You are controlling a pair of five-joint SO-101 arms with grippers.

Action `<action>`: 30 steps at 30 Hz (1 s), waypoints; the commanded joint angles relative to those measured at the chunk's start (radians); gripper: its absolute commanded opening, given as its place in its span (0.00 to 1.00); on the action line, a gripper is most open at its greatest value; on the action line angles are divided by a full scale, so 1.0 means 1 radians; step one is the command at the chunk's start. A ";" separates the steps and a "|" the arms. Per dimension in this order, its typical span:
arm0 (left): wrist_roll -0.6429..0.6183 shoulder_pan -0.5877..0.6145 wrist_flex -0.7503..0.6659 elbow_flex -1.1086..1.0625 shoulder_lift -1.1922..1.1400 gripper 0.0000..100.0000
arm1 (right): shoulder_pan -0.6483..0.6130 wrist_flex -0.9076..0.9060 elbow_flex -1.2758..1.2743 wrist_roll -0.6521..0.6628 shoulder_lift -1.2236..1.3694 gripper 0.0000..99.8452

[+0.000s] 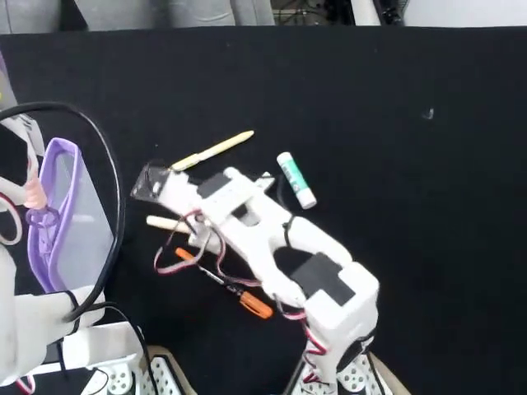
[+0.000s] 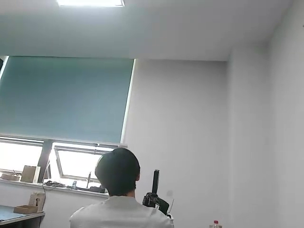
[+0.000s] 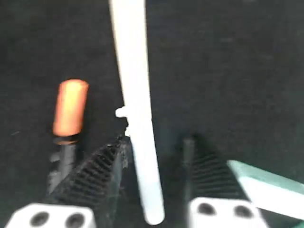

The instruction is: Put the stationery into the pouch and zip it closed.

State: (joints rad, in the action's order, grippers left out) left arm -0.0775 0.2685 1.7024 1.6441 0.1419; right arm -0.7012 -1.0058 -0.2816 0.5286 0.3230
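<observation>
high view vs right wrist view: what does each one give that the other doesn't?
High view adds the pouch and a yellow pen spread over the black table. Right wrist view adds the right gripper close up, jaws open either side of a pale pen. Both show that pale pen, the orange-capped pen beside it, and the tabletop.

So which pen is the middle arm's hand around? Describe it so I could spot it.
On the black table, find the white arm in the middle; its open hand straddles a pale cream pen lying flat. Its neighbour is a dark pen with an orange cap; this one is plain and light all over.
</observation>
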 commanded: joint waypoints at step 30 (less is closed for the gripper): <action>0.244 -0.452 -0.514 -0.008 -0.235 0.03 | 0.430 0.497 -0.572 -0.249 -0.871 0.01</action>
State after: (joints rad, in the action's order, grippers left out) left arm 0.1005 -0.1197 1.2267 1.6379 -0.0959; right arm -0.2885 -0.6314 -0.7526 0.2984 -0.3982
